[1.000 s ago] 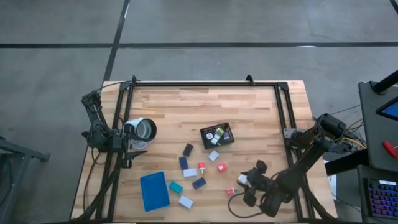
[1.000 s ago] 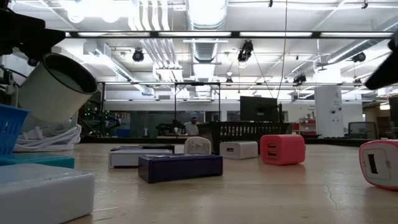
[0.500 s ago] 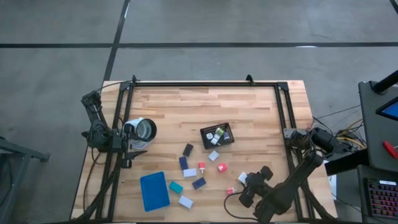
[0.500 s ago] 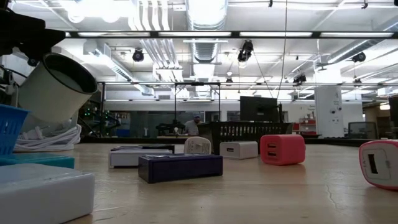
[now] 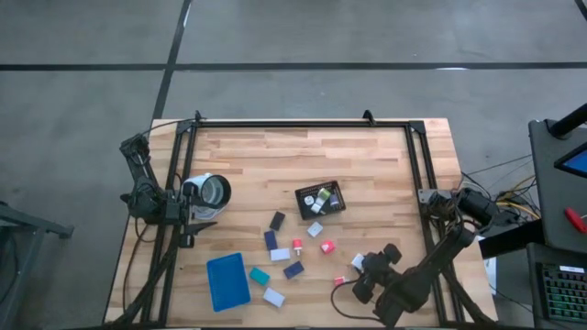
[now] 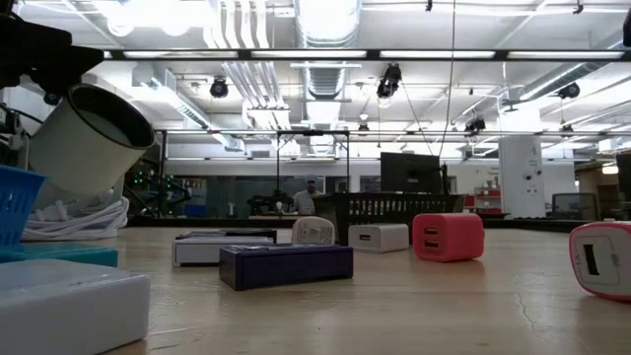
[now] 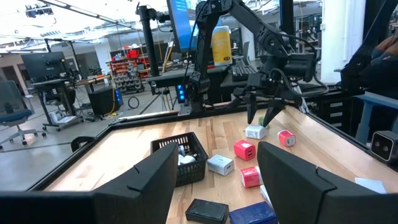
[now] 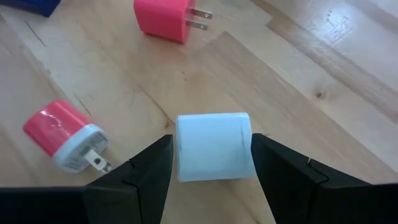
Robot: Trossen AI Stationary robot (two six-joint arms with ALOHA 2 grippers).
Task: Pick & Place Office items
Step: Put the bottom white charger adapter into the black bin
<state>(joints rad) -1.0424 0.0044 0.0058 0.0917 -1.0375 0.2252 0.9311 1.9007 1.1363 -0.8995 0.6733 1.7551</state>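
My right pincer (image 8: 211, 171) sits low at the lower right of the high view (image 5: 364, 275), down over the bench (image 5: 266, 156). In my right wrist view its two dark fingers (image 8: 146, 171) stand on either side of a white charger block (image 8: 213, 146), the inner faces right at the block's sides. The gap is middling, just the width of that block. I cannot tell whether the block is lifted or rests on the wood.

Close by lie a pink charger with prongs (image 8: 163, 20) towards the upper middle of that view and a pink-and-white plug (image 8: 62, 135) at its left.

My left pincer (image 7: 214, 180) waits at the left edge of the bench in the high view (image 5: 188, 215), its fingers partly open, holding nothing.

The other office items lie scattered about the middle of the bench: a navy block (image 5: 293, 269), a teal block (image 5: 260, 275), a white block (image 5: 273, 296) and a black block (image 5: 277, 220). A black mesh basket (image 5: 321, 199) with small pieces inside stands above them, and a blue tray (image 5: 227, 280) lies at the lower left.
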